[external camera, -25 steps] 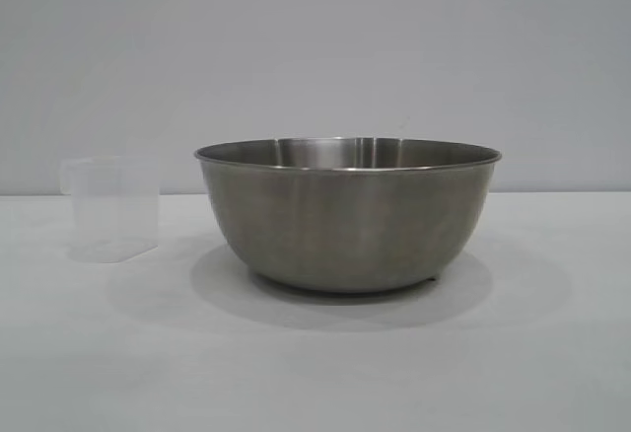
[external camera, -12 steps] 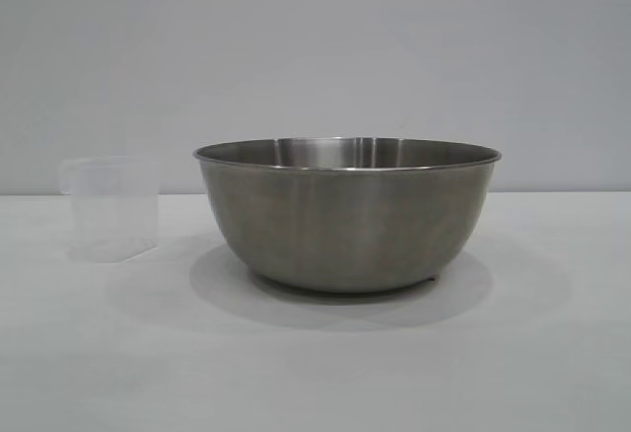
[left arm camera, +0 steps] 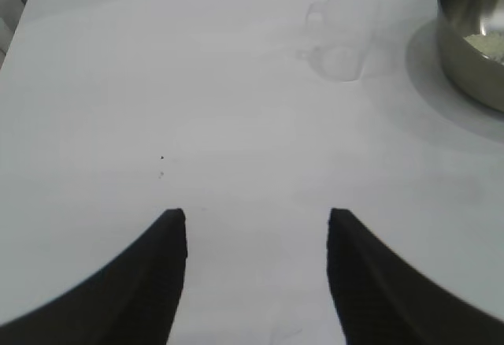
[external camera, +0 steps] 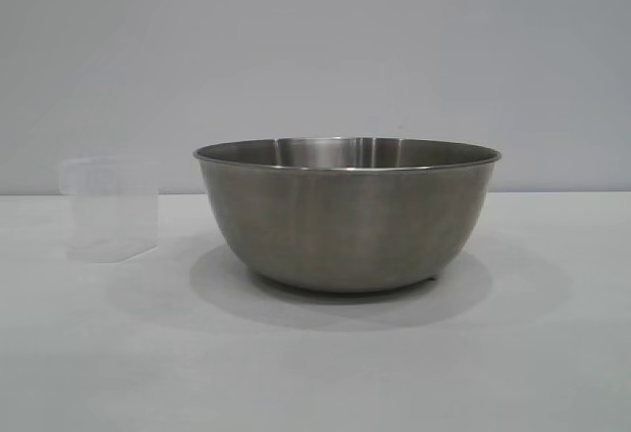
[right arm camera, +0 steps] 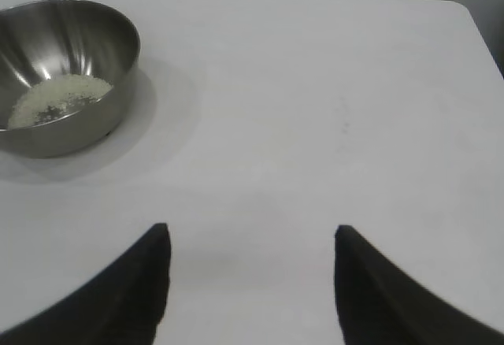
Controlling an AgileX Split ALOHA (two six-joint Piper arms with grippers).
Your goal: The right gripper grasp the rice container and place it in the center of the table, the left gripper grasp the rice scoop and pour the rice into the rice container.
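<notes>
Rice (right arm camera: 59, 99) already lies in the big brushed-steel bowl (external camera: 347, 213) mid-table – the small clear plastic scoop (external camera: 110, 207) stands beside it. Both black claws, left gripper (left arm camera: 257, 278) and right gripper (right arm camera: 252, 286), hang spread wide, holding nothing; the task looks finished – nothing left but parking.

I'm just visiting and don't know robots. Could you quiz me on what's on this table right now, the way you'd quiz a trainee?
1. True or false: the rice lies in the rice container.
2. The rice scoop stands: A) inside the container B) upright on the table, apart from the container C) held in a pincer.
3. Fill in: the left pincer and the right pincer are both ____ and hold nothing.

Key: 1 true; 2 B; 3 open.
</notes>
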